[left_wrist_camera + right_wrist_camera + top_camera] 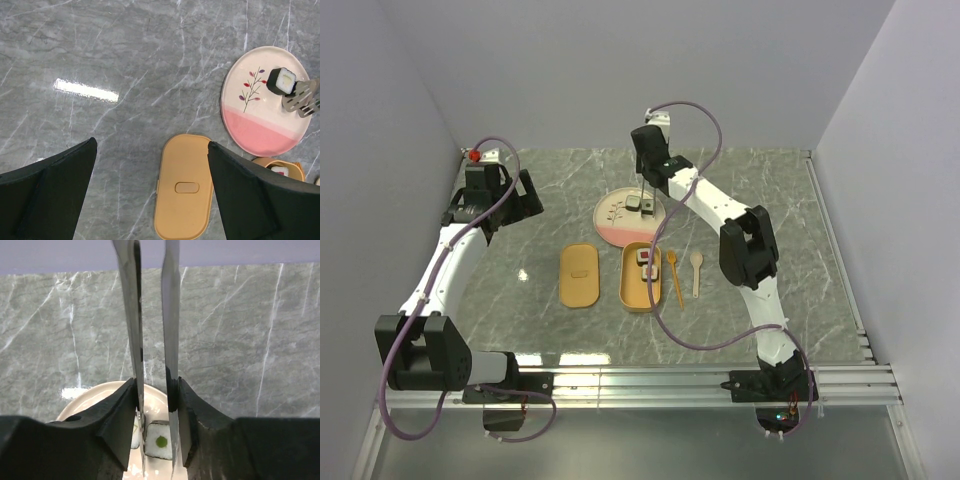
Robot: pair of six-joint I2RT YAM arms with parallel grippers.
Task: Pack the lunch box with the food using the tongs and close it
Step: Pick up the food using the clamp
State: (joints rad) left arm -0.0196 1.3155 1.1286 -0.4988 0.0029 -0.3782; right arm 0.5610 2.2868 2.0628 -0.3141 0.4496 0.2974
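Observation:
My right gripper (646, 176) (156, 386) is shut on the tongs (170, 330), whose two thin arms run between its fingers and down to the round pink-and-cream plate (618, 226). The tong tips (301, 98) straddle a sushi piece with a green centre (160, 441); a second piece (133, 436) lies just left of it. The lunch box base (639, 290) stands open below the plate with two sushi pieces (645, 259) inside. Its lid (579, 275) (185, 187) lies flat to the left. My left gripper (512, 196) (152, 144) hangs open and empty above the lid.
An orange spoon (675, 276) and a beige spoon (696, 270) lie right of the box base. The marble table (520, 240) is walled at the back and sides, with a metal rail along the near edge.

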